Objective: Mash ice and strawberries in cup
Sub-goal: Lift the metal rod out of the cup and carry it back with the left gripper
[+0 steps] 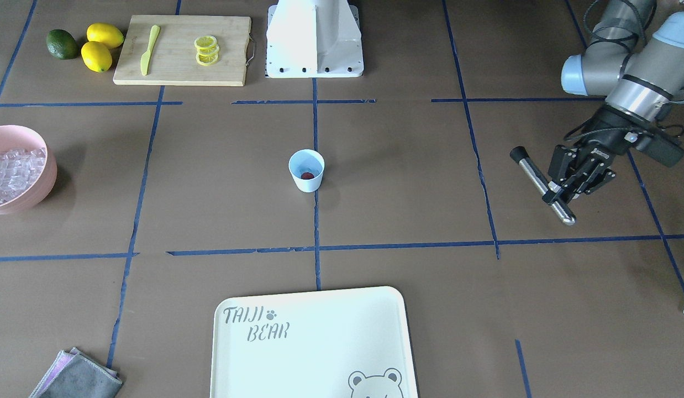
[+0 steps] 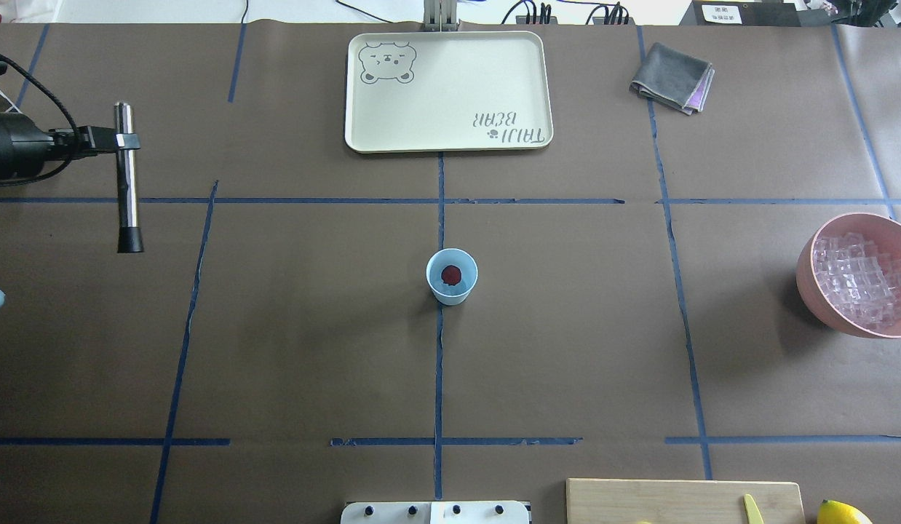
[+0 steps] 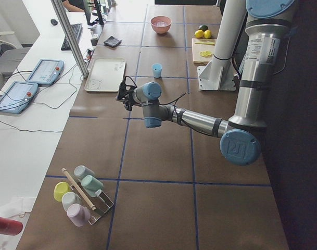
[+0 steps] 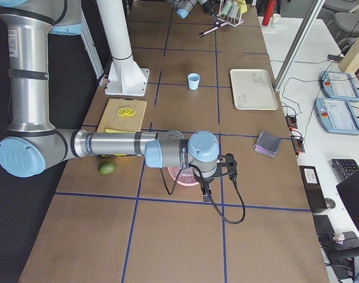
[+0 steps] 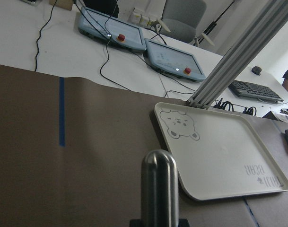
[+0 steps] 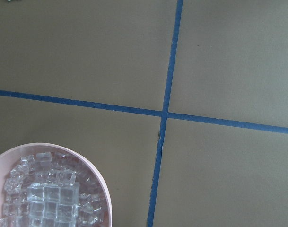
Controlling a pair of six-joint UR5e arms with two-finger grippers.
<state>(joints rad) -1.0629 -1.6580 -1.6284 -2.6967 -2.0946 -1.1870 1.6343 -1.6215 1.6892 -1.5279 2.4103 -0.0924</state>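
The pale-blue cup (image 1: 306, 170) stands upright at the table's middle, also in the overhead view (image 2: 451, 276). One red strawberry (image 1: 307, 176) lies in its bottom (image 2: 451, 274). The ice (image 1: 13, 174) fills a pink bowl (image 1: 41, 188) far to the robot's right (image 2: 858, 280); the right wrist view looks down on the ice (image 6: 49, 194). My left gripper (image 1: 557, 193) is shut on a steel muddler (image 2: 126, 178) with a black end, held level above the table, far from the cup. My right gripper (image 4: 206, 190) hangs over the bowl; I cannot tell its state.
A cream tray (image 2: 447, 91) lies beyond the cup. A grey cloth (image 2: 672, 78) lies beside it. A cutting board (image 1: 182, 50) holds lemon slices and a yellow knife, with lemons (image 1: 101, 47) and a green fruit (image 1: 62, 44) next to it. The robot base (image 1: 314, 38) stands behind the cup.
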